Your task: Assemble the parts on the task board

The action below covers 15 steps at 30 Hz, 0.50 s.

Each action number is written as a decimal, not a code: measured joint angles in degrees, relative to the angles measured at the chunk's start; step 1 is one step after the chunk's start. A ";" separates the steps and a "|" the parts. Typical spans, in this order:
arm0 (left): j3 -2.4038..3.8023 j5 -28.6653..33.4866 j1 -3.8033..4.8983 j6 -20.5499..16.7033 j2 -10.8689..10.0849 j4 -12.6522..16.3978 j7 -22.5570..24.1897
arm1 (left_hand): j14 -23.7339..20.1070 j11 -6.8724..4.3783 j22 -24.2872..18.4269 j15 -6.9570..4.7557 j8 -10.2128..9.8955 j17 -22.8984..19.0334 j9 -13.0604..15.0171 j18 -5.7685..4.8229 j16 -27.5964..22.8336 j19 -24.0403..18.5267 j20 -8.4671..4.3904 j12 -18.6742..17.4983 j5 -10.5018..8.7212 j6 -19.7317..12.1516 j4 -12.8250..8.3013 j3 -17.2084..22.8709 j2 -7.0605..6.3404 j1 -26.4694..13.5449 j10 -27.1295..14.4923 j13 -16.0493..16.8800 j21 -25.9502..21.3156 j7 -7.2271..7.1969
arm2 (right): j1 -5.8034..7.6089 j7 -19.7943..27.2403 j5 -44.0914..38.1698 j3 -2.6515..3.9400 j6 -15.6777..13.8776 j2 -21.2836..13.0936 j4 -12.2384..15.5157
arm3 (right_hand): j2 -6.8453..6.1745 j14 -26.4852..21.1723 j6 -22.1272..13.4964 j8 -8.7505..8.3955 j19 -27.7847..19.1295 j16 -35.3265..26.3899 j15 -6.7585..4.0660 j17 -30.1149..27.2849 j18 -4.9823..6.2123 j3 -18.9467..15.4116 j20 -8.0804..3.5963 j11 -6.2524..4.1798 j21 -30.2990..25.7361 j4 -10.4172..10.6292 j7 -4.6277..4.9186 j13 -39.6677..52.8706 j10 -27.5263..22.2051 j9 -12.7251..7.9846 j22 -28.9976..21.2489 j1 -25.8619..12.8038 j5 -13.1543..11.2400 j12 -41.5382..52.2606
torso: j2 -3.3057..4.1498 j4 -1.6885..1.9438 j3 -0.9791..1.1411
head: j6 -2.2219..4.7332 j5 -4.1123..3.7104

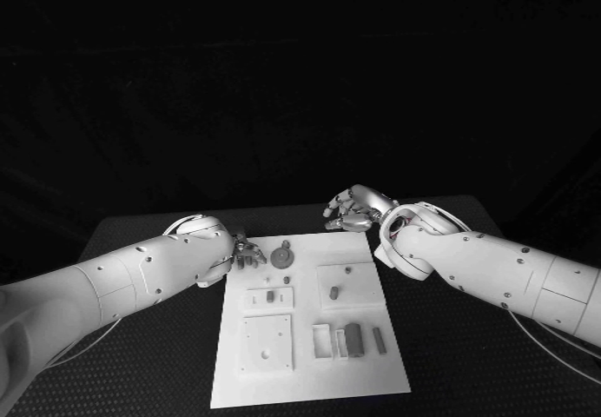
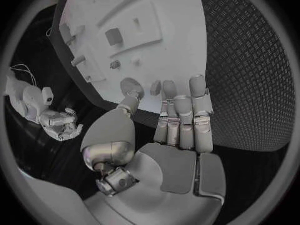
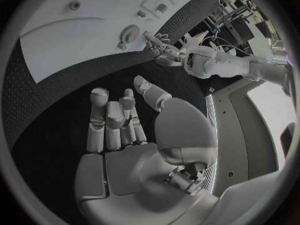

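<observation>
Stretching across the middle of the black tabletop (image 1: 150, 365), the white task board (image 1: 313, 382) is lying lengthwise away from the robot, and both arms are reaching toward its far end. The left hand (image 1: 247, 254) is hovering at the board's far left corner with its fingers (image 2: 187, 110) bent and partly open, nothing between them; in the left wrist view the fingertips are pointing at the board's edge, just beside the oval part (image 1: 283, 257) lying there. The right hand (image 1: 354, 208) is hanging beyond the far right corner, off the board and over the bare tabletop, fingers loosely curled but apart, also carrying nothing.

Judging by this, the step in hand is picking up the oval part with the left hand. Doing it well is calling for lowering the fingers on either side of the piece rather than onto it, since a flat, thin part on a smooth plate is likely to skate away if nudged. Closing thumb and finger slowly, low against the board, should be giving the surest pinch.

Nearer the robot, the long parts (image 1: 354, 337) are lying side by side, and a small peg (image 1: 334, 294) is standing in a raised square, well apart from both hands.
</observation>
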 measured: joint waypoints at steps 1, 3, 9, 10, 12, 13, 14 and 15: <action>0.00 -0.01 -0.01 0.00 0.03 -0.04 0.01 | 0.00 0.00 0.00 0.00 0.00 -0.03 -0.03 0.00 0.00 0.00 0.00 0.00 0.00 0.00 0.00 0.00 0.08 0.07 0.00 0.00 0.00 0.00 | 0.00 0.00 0.00 0.00 0.00 -0.01 0.00 | 0.00 0.00 0.00 0.00 0.00 0.00 0.00 0.00 0.00 0.00 0.00 0.00 0.00 0.00 0.00 0.00 0.00 0.00 0.00 0.00 0.00 0.00 | 0.01 0.00 0.00 | 0.00 -0.01; 0.00 -0.02 -0.03 0.00 0.11 -0.18 0.02 | 0.00 0.00 0.00 0.00 0.00 -0.03 -0.03 0.00 0.00 0.00 0.00 0.00 0.00 0.00 0.00 0.00 0.30 0.30 0.00 0.00 0.00 0.00 | 0.00 0.00 0.00 0.00 0.00 -0.01 0.01 | 0.00 0.00 0.00 0.00 0.00 0.00 0.00 0.00 0.00 0.00 0.00 0.00 0.00 0.00 0.00 0.00 0.00 0.00 0.00 0.00 0.00 0.00 | 0.01 0.00 0.00 | -0.01 -0.02; 0.00 -0.06 -0.05 0.01 0.21 -0.48 0.03 | -0.02 -0.01 -0.01 0.02 0.00 -0.10 -0.02 0.00 0.27 0.11 0.12 0.00 0.00 0.00 -0.16 -0.16 0.72 0.04 0.01 0.00 0.00 -0.01 | 0.00 0.00 0.00 0.00 0.00 -0.02 0.04 | 0.00 0.00 0.00 0.00 0.00 0.00 0.00 0.00 0.00 0.00 0.00 0.00 0.00 0.00 -0.02 0.00 0.00 0.00 0.00 0.00 0.00 0.00 | 0.01 0.00 -0.01 | -0.09 -0.08; 0.00 -0.07 -0.05 0.02 0.22 -0.53 0.03 | 0.00 -0.01 -0.01 0.00 0.00 -0.12 -0.03 0.00 0.27 0.20 0.21 0.00 0.00 0.05 -0.16 -0.16 1.03 0.03 0.01 -0.01 0.00 -0.06 | 0.00 0.00 0.00 0.00 0.00 -0.03 0.04 | 0.00 0.00 -0.01 0.00 0.00 0.00 0.00 0.00 0.01 0.00 0.00 0.00 0.00 0.00 -0.02 0.00 0.00 -0.01 0.00 0.00 0.00 0.00 | 0.01 0.00 -0.01 | -0.10 -0.10; 0.00 -0.08 -0.06 0.05 0.23 -0.63 0.03 | 0.14 -0.01 -0.01 -0.13 0.00 -0.16 -0.03 0.01 0.27 0.21 0.21 0.00 0.00 0.31 -0.16 -0.16 1.02 0.03 0.01 -0.01 0.00 -0.24 | 0.00 0.00 0.00 0.00 0.00 -0.04 0.06 | 0.00 0.00 -0.02 0.00 -0.01 0.00 0.00 0.00 0.00 0.00 0.01 0.00 0.00 0.00 -0.04 0.00 0.00 -0.01 0.00 0.00 0.00 0.00 | 0.02 -0.01 -0.01 | -0.11 -0.13; 0.00 -0.08 -0.06 0.07 0.25 -0.67 0.03 | 0.18 -0.02 -0.01 -0.17 0.00 -0.16 -0.02 0.00 0.27 0.21 0.21 0.06 0.00 0.43 -0.15 -0.16 1.02 0.03 0.02 -0.01 0.00 -0.19 | 0.00 0.00 0.00 0.00 0.00 -0.05 0.07 | 0.00 0.00 -0.02 0.00 -0.07 0.00 0.00 0.00 0.00 0.00 0.07 0.00 0.00 0.00 -0.05 0.00 0.00 -0.01 0.00 0.00 0.00 0.00 | 0.02 -0.01 -0.01 | -0.12 -0.14; 0.00 -0.08 -0.07 0.09 0.28 -0.73 0.03 | 0.26 -0.03 -0.01 -0.24 0.00 -0.16 -0.03 0.00 0.27 0.22 0.20 0.24 0.00 0.48 -0.15 -0.16 1.13 0.14 0.04 -0.01 0.00 -0.15 | 0.00 0.00 0.00 0.00 0.00 -0.06 0.08 | 0.00 0.00 -0.04 0.00 -0.08 0.00 0.00 0.00 0.00 0.00 0.08 0.00 0.00 0.00 -0.07 0.00 0.00 -0.01 0.00 0.00 0.00 0.00 | 0.03 -0.02 -0.01 | -0.12 -0.14; -0.01 -0.09 -0.08 0.11 0.33 -0.79 0.03 | 0.27 -0.10 -0.01 -0.26 0.00 -0.17 -0.02 0.00 0.38 0.27 0.16 0.24 0.00 0.57 -0.15 -0.16 1.39 0.12 0.10 -0.01 0.00 -0.10 | 0.00 0.00 0.00 0.00 0.00 -0.07 0.08 | 0.00 0.00 -0.05 0.00 -0.08 0.00 0.00 0.00 0.00 0.00 0.08 0.00 0.00 0.00 -0.09 0.00 0.00 -0.01 0.00 0.00 0.00 0.00 | 0.03 -0.02 -0.01 | -0.12 -0.15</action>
